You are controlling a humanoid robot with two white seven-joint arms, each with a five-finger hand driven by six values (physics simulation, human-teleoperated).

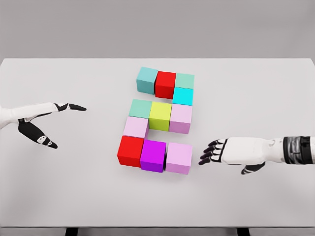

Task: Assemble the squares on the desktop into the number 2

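Note:
Coloured cubes sit grouped at the table's middle. The top row holds a teal cube (146, 80), a red cube (165, 84) and a pale green cube (184, 80), with a cyan cube (182, 96) under its right end. Below run a green cube (141, 108), a yellow-green cube (160, 116) and a pink cube (180, 119). A light pink cube (135, 127) sits lower left. The bottom row is a red cube (130, 150), a magenta cube (153, 155) and a pink cube (179, 158). My right hand (212, 151) is open just right of the bottom pink cube, apart from it. My left hand (54, 123) is open at far left.
The white table (74, 196) fills the view, its front edge near the bottom. A grey wall stands behind it.

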